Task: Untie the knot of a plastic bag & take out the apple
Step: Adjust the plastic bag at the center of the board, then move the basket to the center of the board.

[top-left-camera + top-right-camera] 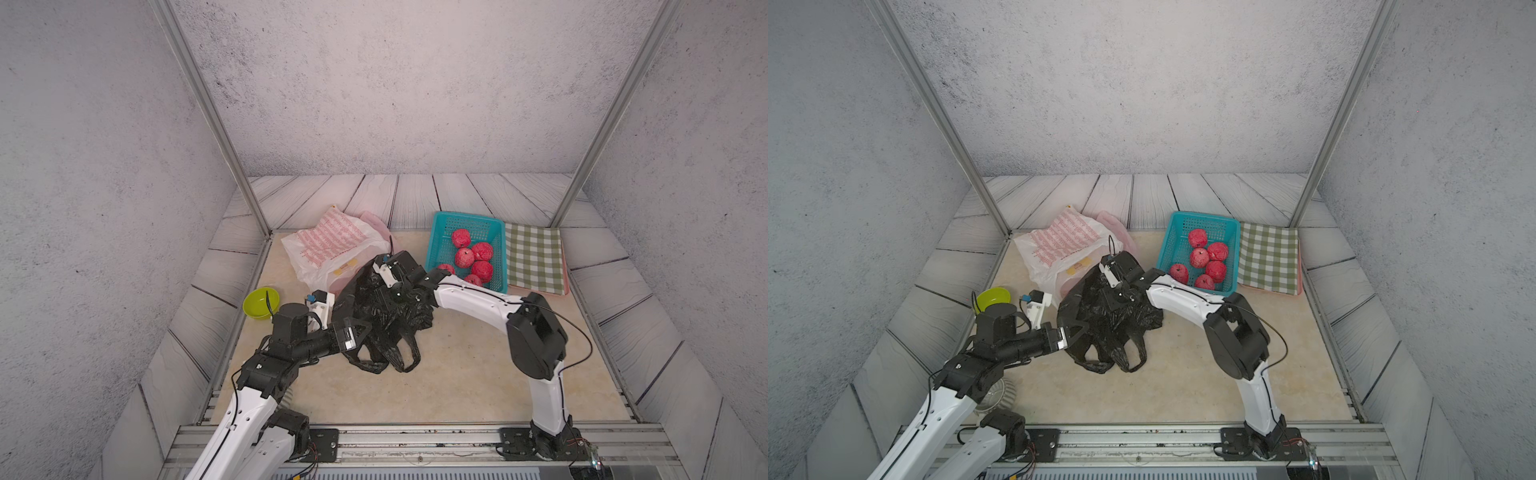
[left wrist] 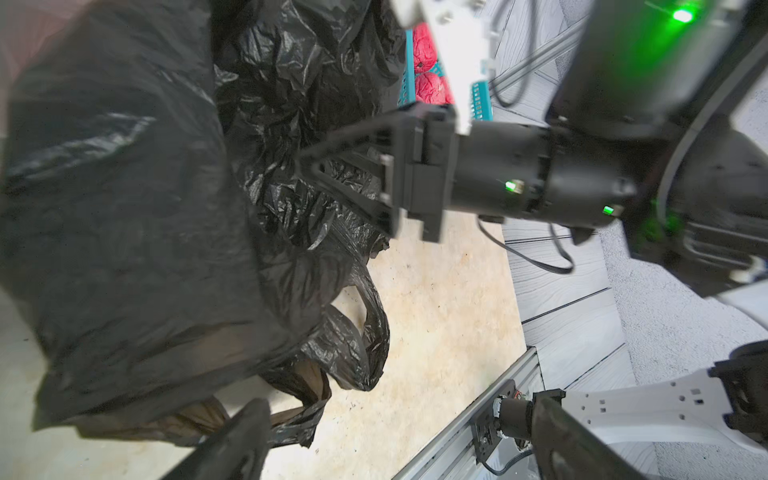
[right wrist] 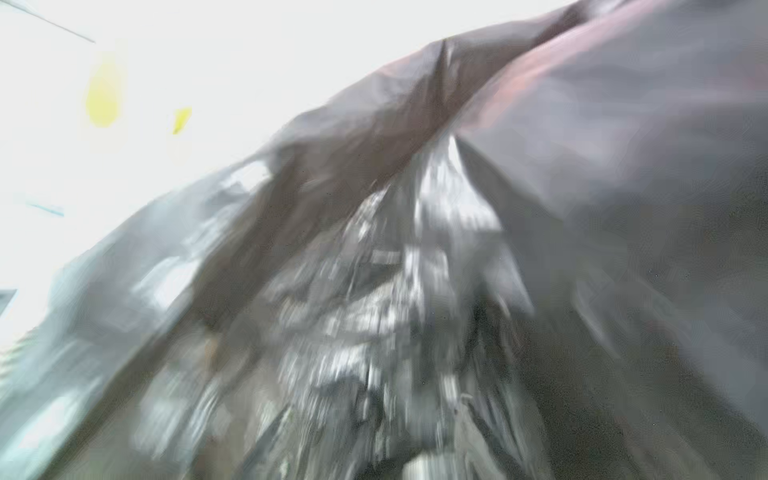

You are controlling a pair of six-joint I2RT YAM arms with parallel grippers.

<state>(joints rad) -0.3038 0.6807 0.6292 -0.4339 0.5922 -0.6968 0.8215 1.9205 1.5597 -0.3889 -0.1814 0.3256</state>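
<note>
The black plastic bag [image 1: 399, 324] [image 1: 1100, 328] [image 2: 124, 208] lies crumpled mid-table. Its handles [image 1: 395, 359] [image 2: 357, 345] trail toward the front as loose loops, and I see no knot. My right gripper [image 1: 376, 303] [image 2: 307, 160] reaches into the bag's folds from the basket side. Its fingers are parted, with black film between them and the tips buried. The right wrist view is mostly blurred black plastic [image 3: 415, 291]. My left gripper [image 1: 365, 340] [image 2: 403, 440] is wide open at the bag's left edge, with nothing between its fingers. No apple shows inside the bag.
A teal basket [image 1: 465, 216] at the back right holds several red apples [image 1: 464, 257]. Right of it lies a green checked cloth [image 1: 534, 257]. A white printed bag [image 1: 328, 245] lies behind the black one. A green bowl [image 1: 261, 302] stands at the left edge.
</note>
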